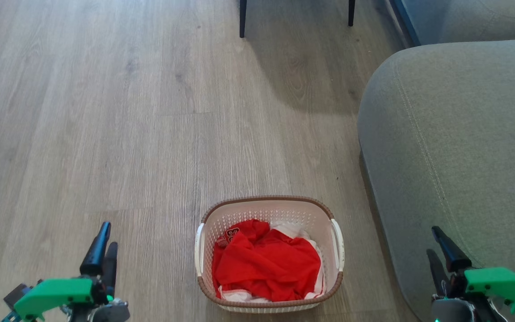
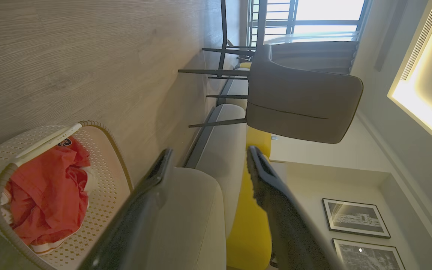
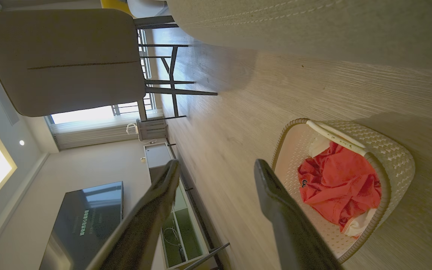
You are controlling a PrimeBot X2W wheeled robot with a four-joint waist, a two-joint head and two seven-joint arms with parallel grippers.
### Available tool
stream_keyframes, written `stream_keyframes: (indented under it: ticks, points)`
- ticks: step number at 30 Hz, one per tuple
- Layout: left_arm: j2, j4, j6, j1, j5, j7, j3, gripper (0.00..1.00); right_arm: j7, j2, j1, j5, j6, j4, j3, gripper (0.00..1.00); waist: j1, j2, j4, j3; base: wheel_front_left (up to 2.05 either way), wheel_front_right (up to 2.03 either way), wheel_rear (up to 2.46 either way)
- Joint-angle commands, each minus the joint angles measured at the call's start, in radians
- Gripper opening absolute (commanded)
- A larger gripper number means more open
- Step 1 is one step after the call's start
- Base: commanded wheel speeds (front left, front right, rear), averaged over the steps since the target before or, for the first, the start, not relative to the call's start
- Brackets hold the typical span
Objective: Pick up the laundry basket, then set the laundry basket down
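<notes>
The laundry basket (image 1: 268, 213) stands upright on the wooden floor at the lower centre of the head view, cream-white and perforated, with a brown braided rim and a white handle on each side. Red and white clothing (image 1: 266, 266) lies crumpled inside it. My left gripper (image 1: 106, 235) hovers to the basket's left, open, holding nothing. My right gripper (image 1: 434, 241) is off to the basket's right, in front of the sofa, also open with nothing between its fingers. The left wrist view has the basket (image 2: 107, 202) at its lower left; the right wrist view has the basket (image 3: 392, 157) at its right.
A grey sofa (image 1: 454, 147) fills the right side, close to the basket. Two dark chair legs (image 1: 242, 18) stand at the far edge of the floor. A grey chair (image 2: 302, 101) and a yellow cushion (image 2: 249, 225) appear in the left wrist view, a television (image 3: 84, 221) in the right.
</notes>
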Motion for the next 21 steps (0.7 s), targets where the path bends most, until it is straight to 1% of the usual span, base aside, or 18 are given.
stream_keyframes:
  ticks: [1, 11, 21]
  points:
    - [0.001, -0.045, 0.000, -0.040, 0.016, -0.010, -0.001, 1.00, -0.012, -0.006, -0.039, -0.020, 0.000, -0.037, 0.004, 1.00, 0.0000, -0.0001, 0.000, -0.001, 0.00, 0.00, 0.00]
    - [0.002, -0.082, 0.012, -0.038, 0.089, -0.036, -0.010, 1.00, -0.039, -0.007, -0.039, -0.114, 0.000, -0.061, 0.010, 1.00, 0.0000, -0.0001, 0.000, -0.003, 0.00, 0.00, 0.00]
    - [0.002, -0.128, 0.029, -0.039, 0.217, -0.066, -0.034, 1.00, -0.068, -0.008, -0.037, -0.252, 0.000, -0.102, 0.035, 1.00, 0.0000, -0.0001, 0.001, -0.004, 0.00, 0.00, 0.00]
